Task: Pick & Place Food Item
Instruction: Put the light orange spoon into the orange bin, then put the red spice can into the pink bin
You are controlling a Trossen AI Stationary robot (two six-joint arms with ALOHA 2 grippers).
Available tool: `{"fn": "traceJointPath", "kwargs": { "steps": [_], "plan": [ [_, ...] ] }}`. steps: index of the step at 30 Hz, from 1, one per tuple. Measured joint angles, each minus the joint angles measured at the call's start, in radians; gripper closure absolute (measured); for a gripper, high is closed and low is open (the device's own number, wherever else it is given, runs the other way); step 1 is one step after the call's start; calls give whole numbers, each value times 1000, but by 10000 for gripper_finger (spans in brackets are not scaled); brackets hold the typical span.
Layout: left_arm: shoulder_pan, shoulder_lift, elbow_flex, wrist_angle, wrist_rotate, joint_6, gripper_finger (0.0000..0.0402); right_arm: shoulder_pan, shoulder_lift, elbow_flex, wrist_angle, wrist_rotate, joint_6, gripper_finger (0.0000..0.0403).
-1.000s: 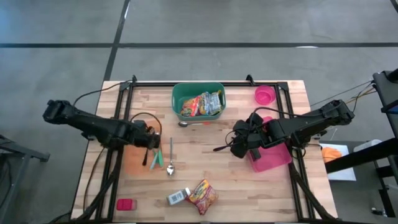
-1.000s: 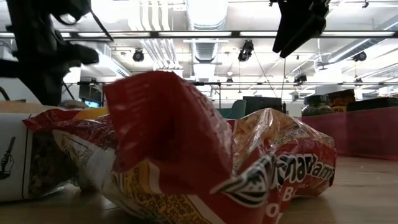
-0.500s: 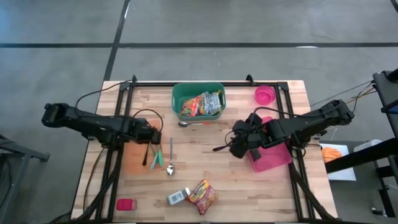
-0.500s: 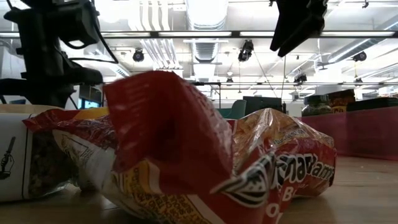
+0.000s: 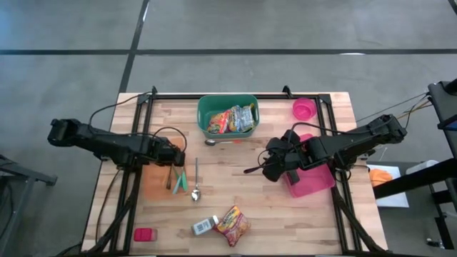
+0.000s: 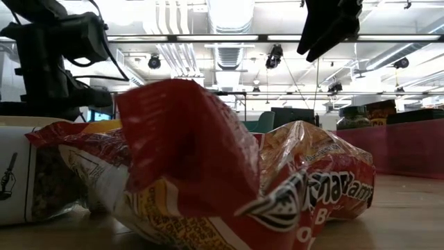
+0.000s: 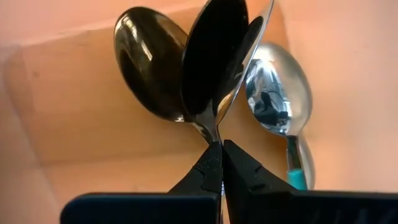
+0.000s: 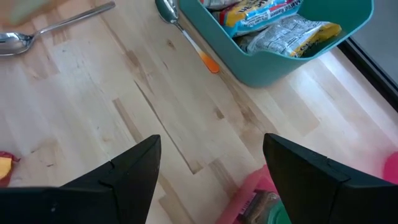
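1. Task item: the red snack packet point(image 5: 232, 225) lies flat on the tabletop point(image 5: 235, 182) near its front edge, just beside a small white carton point(image 5: 203, 227).
2. Handling judgement: the packet appears to be a light, soft, crinkly film bag with loose contents. It will probably deform and may slip from a pinch on its smooth face. Take hold across a crimped end seam or a raised fold, not the bulging middle.
3. Destination, judged from the task: the green bin point(image 5: 228, 116) at the back already holds similar packets.
4. Right gripper point(image 5: 268, 165): fingers apart, nothing between them, hovering above the middle of the tabletop beside a pink tray point(image 5: 312, 180).
5. Left gripper point(image 7: 221, 163): fingers together, clamped on the neck of a dark spoon point(image 7: 214, 59), over the orange plate point(image 5: 153, 182).
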Motion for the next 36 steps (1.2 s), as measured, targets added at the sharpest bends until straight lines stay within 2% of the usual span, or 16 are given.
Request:
{"fn": "traceJointPath", "kwargs": {
  "steps": [16, 27, 33, 36],
  "plan": [
    [0, 0, -9, 14, 0, -9, 396, -3, 0, 0, 20, 3, 1, 122],
    [0, 0, -9, 14, 0, -27, 312, -3, 0, 0, 20, 2, 0, 122],
    [0, 0, -4, 14, 5, -21, 288, -2, 0, 0, 19, 2, 0, 122],
    [0, 0, 13, 14, 11, 29, 282, -2, 0, 0, 19, 1, -1, 122]
  ]
}}
